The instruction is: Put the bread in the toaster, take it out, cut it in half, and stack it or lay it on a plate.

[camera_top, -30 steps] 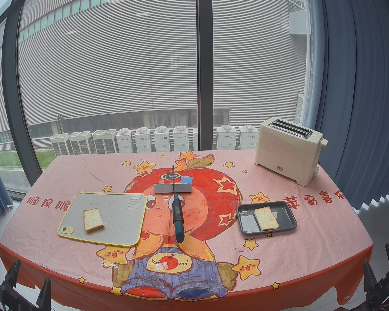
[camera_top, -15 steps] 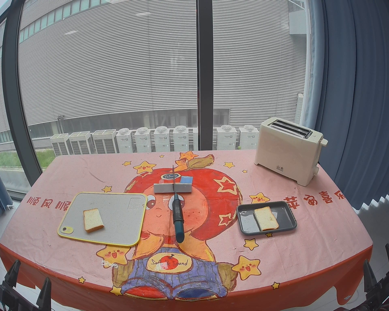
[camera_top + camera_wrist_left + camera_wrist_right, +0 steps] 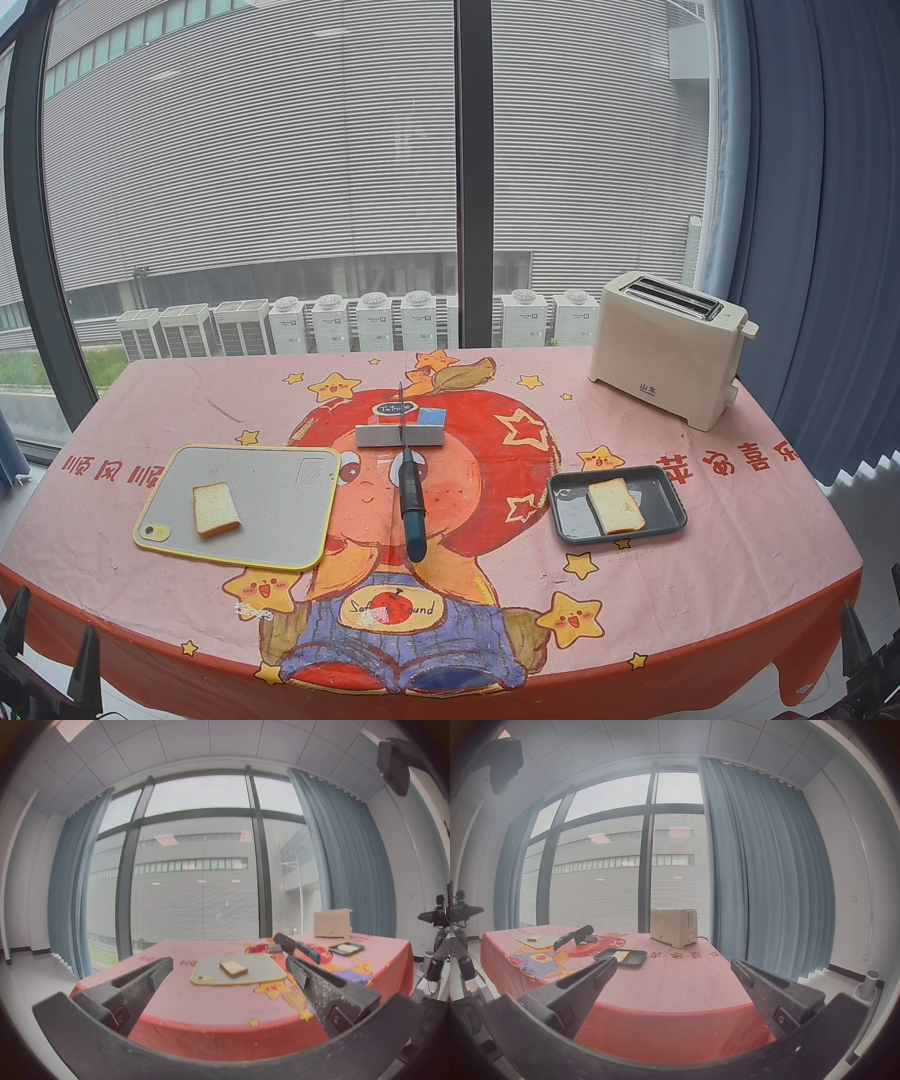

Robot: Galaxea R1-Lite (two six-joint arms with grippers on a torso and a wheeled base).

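Table [image 3: 741, 581]: cutting board [image 3: 277, 497], knife [image 3: 411, 502], tray [image 3: 664, 503], toaster [image 3: 667, 347].

Not much readable on my feed, tbh. The toaster [image 3: 667, 345] has a small dark mark [image 3: 648, 388] low on its front, too tiny to make out. The tablecloth [image 3: 750, 581] has big red characters [image 3: 111, 469] near its left edge and more on the right. There's also a cursive banner [image 3: 392, 609] across the cartoon apple and a dark oval label [image 3: 395, 408] mid-table. I can't spell any of it out.

2 slices [image 3: 216, 509] [image 3: 615, 505], 1 toaster [image 3: 667, 345], 1 knife [image 3: 411, 497]
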